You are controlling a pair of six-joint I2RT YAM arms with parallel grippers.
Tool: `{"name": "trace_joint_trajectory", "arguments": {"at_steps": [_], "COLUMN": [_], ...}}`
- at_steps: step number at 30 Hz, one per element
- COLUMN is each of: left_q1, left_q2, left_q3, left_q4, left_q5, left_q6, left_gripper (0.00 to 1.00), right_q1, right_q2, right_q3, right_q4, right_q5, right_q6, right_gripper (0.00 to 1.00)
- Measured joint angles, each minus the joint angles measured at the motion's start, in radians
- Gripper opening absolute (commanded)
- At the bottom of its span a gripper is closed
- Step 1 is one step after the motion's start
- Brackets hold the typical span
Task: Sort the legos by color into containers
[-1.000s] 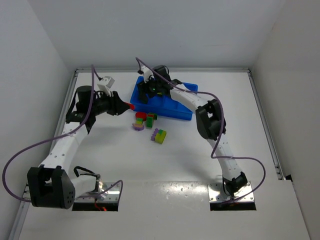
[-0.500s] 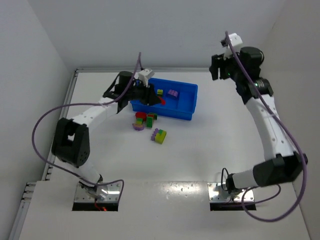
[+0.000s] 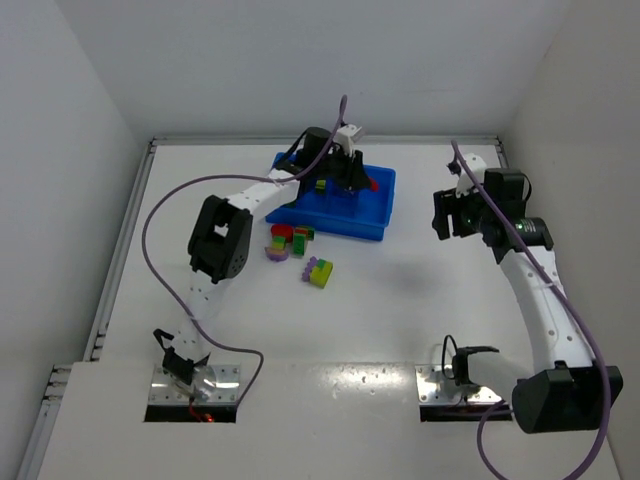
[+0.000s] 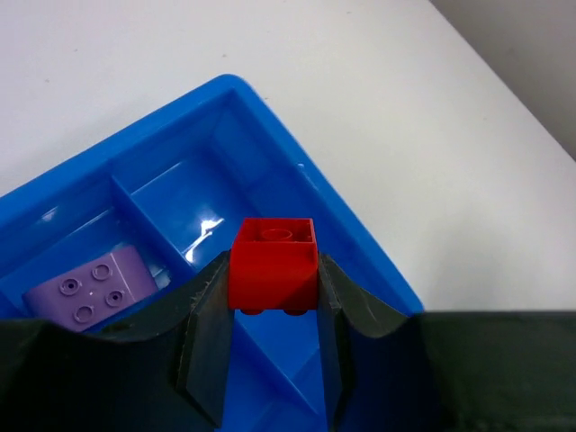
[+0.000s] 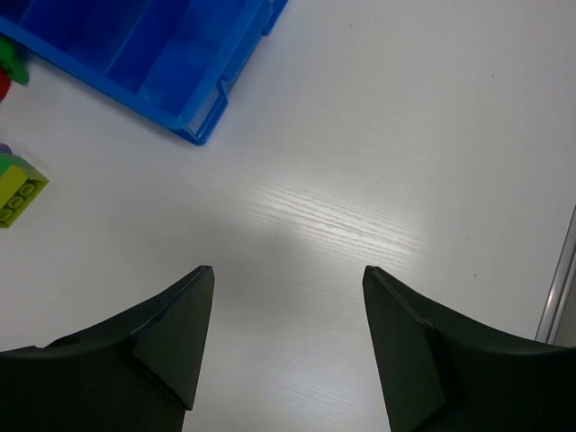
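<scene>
While the right hand [image 5: 286,274] has pulled back from the tray to the right side of the top view, where it now hangs with its fingers spread over bare counter [image 5: 378,162], the left hand [image 4: 270,301] has travelled along the blue tray [image 4: 270,148] from its left end to its right end. It pinches a red brick [image 4: 273,263] between both fingers, and the brick hangs above the inside of the tray, not yet released. A purple brick [image 4: 85,288] already lies in a compartment at the lower left of the wrist picture. The red one seems to be over a compartment further toward the tray's end, but I cannot tell exactly which. In my judgement this means the delivery is almost complete and only the release is missing. Several loose bricks [image 3: 290,240] wait on the counter just below the tray, so most sorting is not done.
</scene>
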Motion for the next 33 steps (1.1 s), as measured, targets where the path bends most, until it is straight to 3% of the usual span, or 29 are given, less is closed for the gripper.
{"name": "trace_joint_trajectory", "arguments": {"at_steps": [4, 8, 14, 19, 22, 27, 33], "left_q1": [-0.005, -0.013, -0.015, -0.015, -0.016, 0.007, 0.162], "left_q2": [0.073, 0.123, 0.147, 0.097, -0.061, -0.509, -0.949], "left_q3": [0.063, 0.103, 0.124, 0.091, -0.043, -0.31, -0.509], "left_q4": [-0.02, -0.026, -0.04, -0.045, -0.077, -0.126, -0.181], "left_q5": [-0.042, -0.072, -0.084, -0.072, -0.061, -0.079, -0.139], "left_q6": [0.005, 0.012, 0.011, 0.004, 0.021, 0.1, 0.167], "left_gripper": [0.47, 0.57, 0.68, 0.68, 0.68, 0.68, 0.68], "right_q1": [-0.015, -0.017, -0.016, -0.011, 0.019, 0.177, 0.448], "right_q2": [-0.012, -0.011, -0.005, 0.001, 0.006, 0.06, 0.168], "right_q3": [0.0, 0.0, 0.0, 0.0, 0.0, 0.001, -0.008], "right_q4": [-0.002, -0.01, -0.015, -0.026, -0.045, -0.053, 0.006], "right_q5": [-0.04, -0.071, -0.119, -0.204, -0.271, -0.31, -0.264], "right_q6": [0.007, 0.011, 0.01, -0.019, -0.06, -0.142, -0.183], "right_gripper": [0.68, 0.68, 0.68, 0.68, 0.69, 0.69, 0.69]}}
